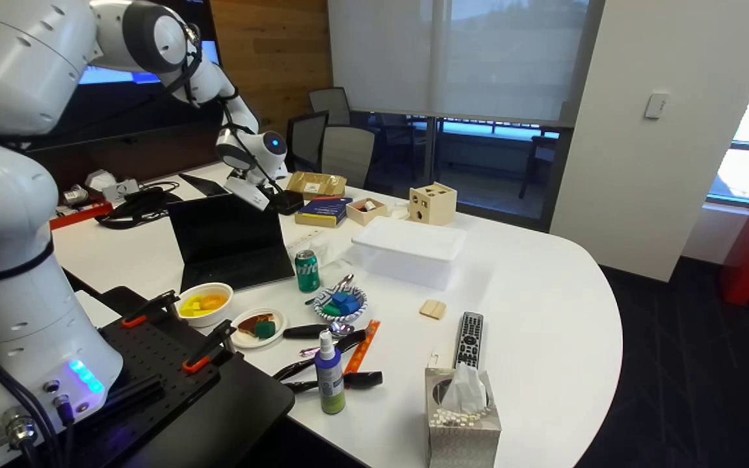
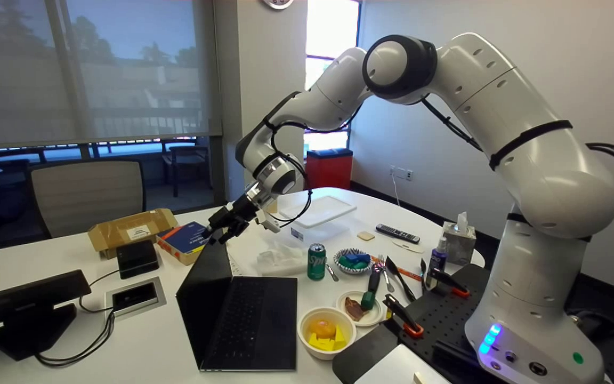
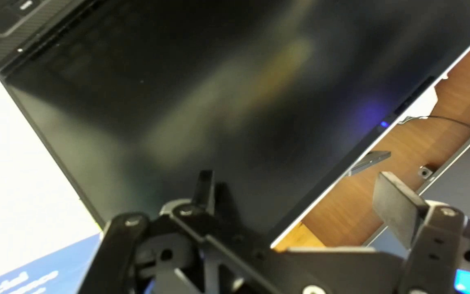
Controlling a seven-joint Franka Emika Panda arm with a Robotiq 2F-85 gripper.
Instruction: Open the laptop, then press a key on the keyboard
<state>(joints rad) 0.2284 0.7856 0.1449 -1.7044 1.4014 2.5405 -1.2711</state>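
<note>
One dark device [image 2: 30,292] on a stand [image 2: 32,329] is seen at the far left of the white table [image 2: 142,341] in an exterior view, followed rightward by a cardboard box [image 2: 110,237], a small black box [image 2: 137,258] and a blue-covered book [image 2: 182,237]. Next on the table, the laptop [image 2: 232,320] is found open, its dark screen [image 2: 203,309] raised and its keyboard [image 2: 242,312] exposed. At the screen's far upper corner, the gripper [image 3: 298,190] is positioned with its two fingers [image 3: 205,192] spread well apart; in the wrist view, one is seen over the screen and the other past its top edge, and whether contact is made cannot be told. Just right of the laptop, a green Sprite can [image 2: 316,261] is set upright, with a white bowl [image 2: 320,354] of orange and yellow items [image 2: 322,328] placed nearer the camera. Farther right, blue and green pieces [image 2: 356,260] are held in a patterned bowl [image 2: 346,270], and brown and green ones [image 2: 354,308] on a white plate [image 2: 372,320]. Farther off, a black remote [image 2: 397,233] is laid flat, then an upright spray bottle [image 2: 438,260] is seen before a tissue box [image 2: 459,246], and at the right the robot's base [image 2: 525,298] is shown.
</note>
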